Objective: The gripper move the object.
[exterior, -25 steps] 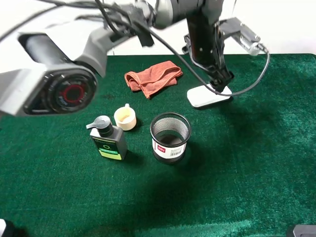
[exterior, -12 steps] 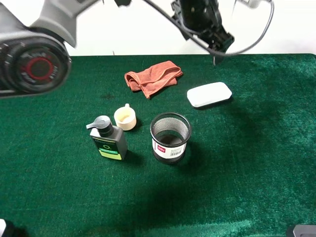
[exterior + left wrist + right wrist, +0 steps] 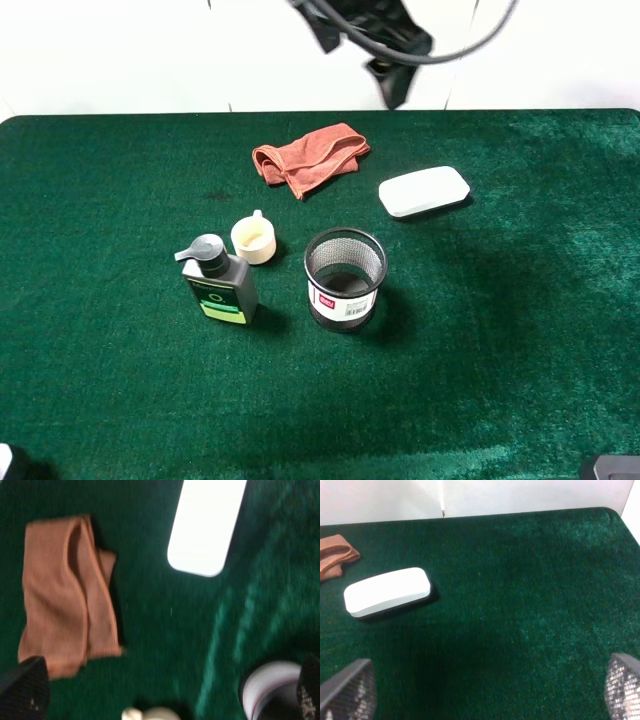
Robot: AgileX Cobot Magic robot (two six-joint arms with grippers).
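The object, a flat white oblong case [image 3: 424,191], lies on the green cloth at the back right of the middle, with nothing touching it. It also shows in the left wrist view [image 3: 207,525] and the right wrist view [image 3: 387,591]. My left gripper [image 3: 165,695] is high above the table, open and empty, with its dark fingertips [image 3: 22,690] far apart. In the exterior view only the dark end of that arm [image 3: 392,75] shows at the top edge, above the case. My right gripper [image 3: 485,690] is open and empty, with the case ahead of it.
A rust-red cloth [image 3: 308,157] lies left of the case. A black mesh cup [image 3: 344,277] stands in the middle. A cream small cup [image 3: 253,240] and a dark pump bottle [image 3: 218,282] stand to its left. The table's back edge meets a white wall.
My left gripper was down at the white case one second ago. It has risen up and back, almost out of the exterior view. The case stays where it lay.
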